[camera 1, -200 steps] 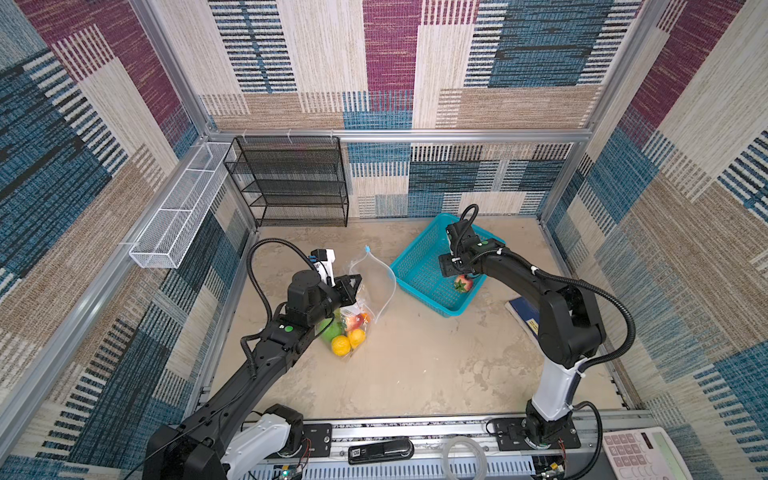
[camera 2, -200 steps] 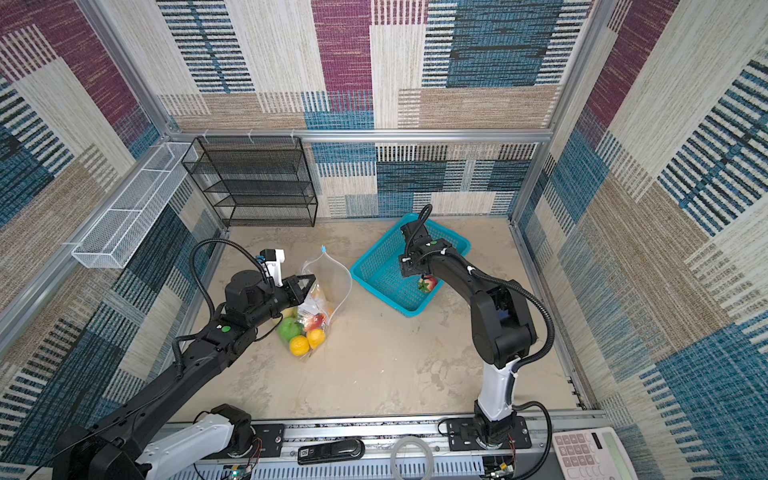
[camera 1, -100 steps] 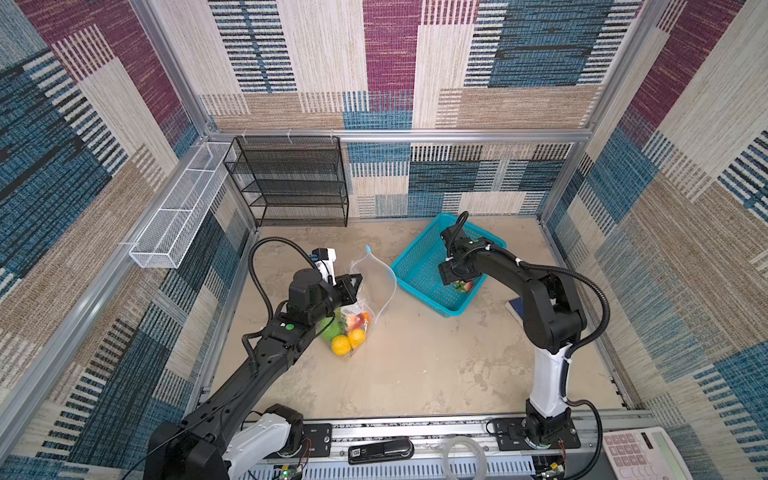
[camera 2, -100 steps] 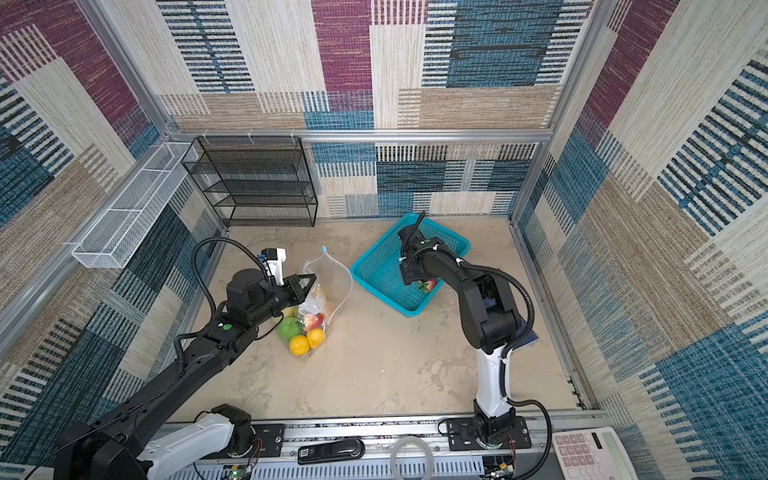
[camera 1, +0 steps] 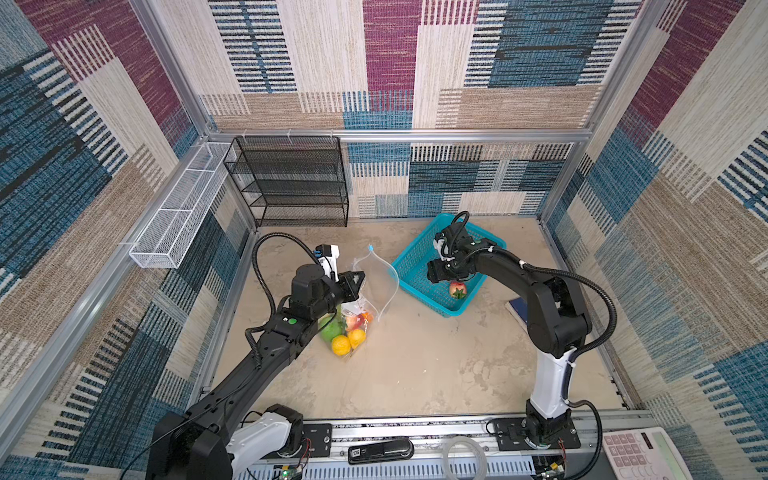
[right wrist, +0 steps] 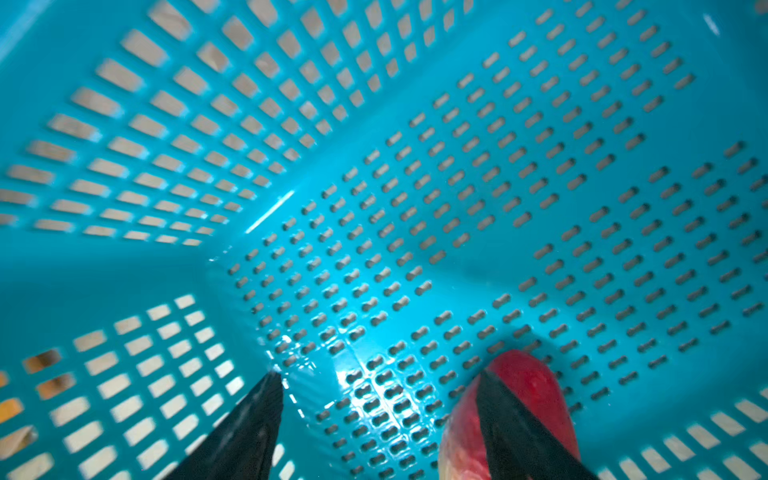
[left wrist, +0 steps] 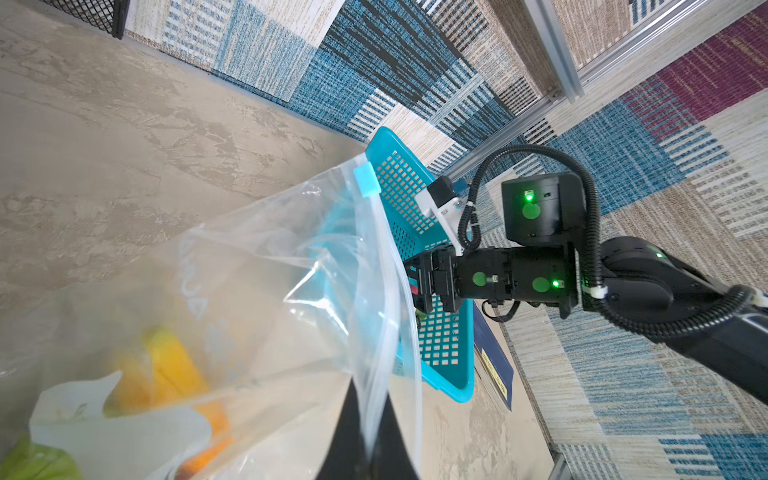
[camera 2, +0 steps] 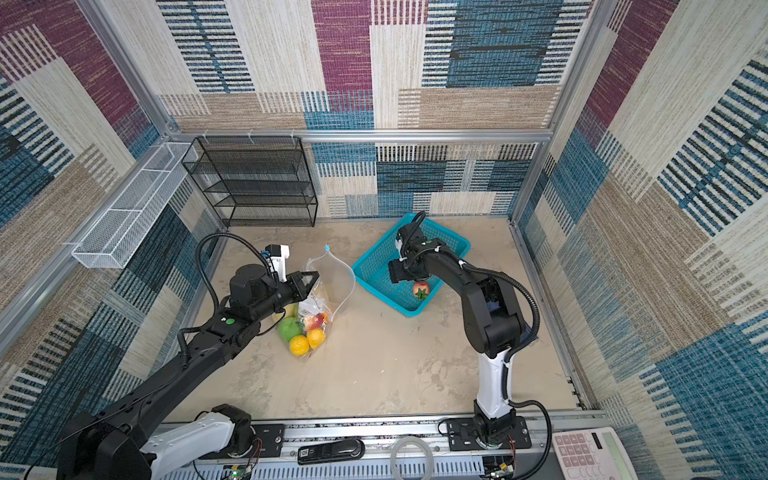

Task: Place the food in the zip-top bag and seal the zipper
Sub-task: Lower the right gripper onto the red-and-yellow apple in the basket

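The clear zip-top bag [camera 1: 368,286] stands open left of centre in both top views, its zipper rim [left wrist: 388,316] ending in a light-blue slider [left wrist: 367,178]. My left gripper [left wrist: 370,436] is shut on that rim and holds it up. Food in green, yellow, orange and red [camera 1: 343,338] lies in the bag's bottom [camera 2: 305,334]. A red piece of food [camera 1: 457,289] lies in the turquoise basket [camera 1: 453,311]. My right gripper [right wrist: 376,374] is open low inside the basket. The red food [right wrist: 532,382] sits against one finger, partly behind it and not gripped.
A black wire rack [camera 1: 291,183] stands at the back wall. On the left wall hangs a white wire tray [camera 1: 178,216]. Beside the basket a dark blue booklet [camera 1: 517,309] lies under the right arm. At the front right sits a calculator [camera 1: 640,455].
My right gripper has shifted left inside the basket, off the red food, which has turned and shifted a little left and toward the front. The left gripper and the bag have not moved.
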`<state>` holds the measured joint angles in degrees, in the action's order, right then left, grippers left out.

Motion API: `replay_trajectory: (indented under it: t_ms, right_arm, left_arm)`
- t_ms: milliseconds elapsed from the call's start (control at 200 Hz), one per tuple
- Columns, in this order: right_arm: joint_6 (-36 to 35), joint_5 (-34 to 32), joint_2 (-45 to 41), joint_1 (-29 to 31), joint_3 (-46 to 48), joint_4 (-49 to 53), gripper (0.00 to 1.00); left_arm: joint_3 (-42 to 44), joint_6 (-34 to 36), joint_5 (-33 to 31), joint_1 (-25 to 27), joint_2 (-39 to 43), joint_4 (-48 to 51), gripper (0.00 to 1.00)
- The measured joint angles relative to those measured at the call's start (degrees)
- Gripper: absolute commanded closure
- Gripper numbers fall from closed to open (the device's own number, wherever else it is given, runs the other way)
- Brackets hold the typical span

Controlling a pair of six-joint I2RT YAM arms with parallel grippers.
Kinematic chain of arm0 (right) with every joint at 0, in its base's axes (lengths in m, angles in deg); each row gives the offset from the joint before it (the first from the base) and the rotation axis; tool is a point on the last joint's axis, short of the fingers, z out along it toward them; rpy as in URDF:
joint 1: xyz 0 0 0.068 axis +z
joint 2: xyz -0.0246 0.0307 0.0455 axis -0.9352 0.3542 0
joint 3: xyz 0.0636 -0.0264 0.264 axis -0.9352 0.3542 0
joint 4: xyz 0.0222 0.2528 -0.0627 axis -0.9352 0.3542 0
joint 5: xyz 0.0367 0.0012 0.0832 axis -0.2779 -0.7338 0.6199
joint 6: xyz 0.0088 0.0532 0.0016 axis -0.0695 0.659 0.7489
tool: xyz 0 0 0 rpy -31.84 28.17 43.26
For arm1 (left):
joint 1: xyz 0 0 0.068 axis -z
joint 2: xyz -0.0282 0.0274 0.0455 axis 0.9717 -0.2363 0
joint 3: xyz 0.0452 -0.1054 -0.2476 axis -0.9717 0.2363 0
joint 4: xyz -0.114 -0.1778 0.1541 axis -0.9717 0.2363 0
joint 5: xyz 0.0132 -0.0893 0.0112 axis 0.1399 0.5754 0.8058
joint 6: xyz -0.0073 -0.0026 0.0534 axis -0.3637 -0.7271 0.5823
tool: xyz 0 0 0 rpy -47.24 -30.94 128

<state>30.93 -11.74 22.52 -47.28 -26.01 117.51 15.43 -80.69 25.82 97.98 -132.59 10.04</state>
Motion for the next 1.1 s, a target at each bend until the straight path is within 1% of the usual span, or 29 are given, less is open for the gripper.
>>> replay_trajectory:
  t_ms: [70,280,421,681,796,922,1037,1097]
  right_arm:
    - [0.1,-0.3,-0.9,0.0,0.0,-0.5,0.23]
    - [0.4,-7.8,-1.1,-0.1,0.7,2.2,0.2]
    - [0.7,-10.4,-1.0,-0.1,1.7,4.9,0.2]
    - [1.1,-11.8,0.0,-0.1,2.1,7.3,0.21]
    - [1.1,-10.0,0.1,-0.1,2.9,7.2,0.23]
    - [1.1,-5.5,0.0,-0.1,3.5,6.4,0.25]
    - [1.4,-0.5,-0.9,-0.1,3.5,4.1,0.24]
    - [1.6,1.0,-1.7,-0.1,3.4,3.1,0.24]
  left_arm:
    - [0.0,0.0,0.0,0.0,0.0,0.0,1.0]
    - [0.4,0.0,0.0,0.0,0.4,0.0,1.0]
    - [1.0,0.0,0.0,0.0,0.5,-0.1,1.0]
    - [1.4,0.2,0.0,0.0,1.7,-0.1,1.0]
    - [1.8,0.2,0.0,0.0,2.1,-0.1,1.0]
    - [2.1,0.2,0.0,0.0,2.3,-0.1,1.0]
    - [2.1,0.2,-0.2,0.0,2.5,-0.1,1.0]
    - [2.1,0.2,-0.2,0.0,2.6,-0.1,1.0]
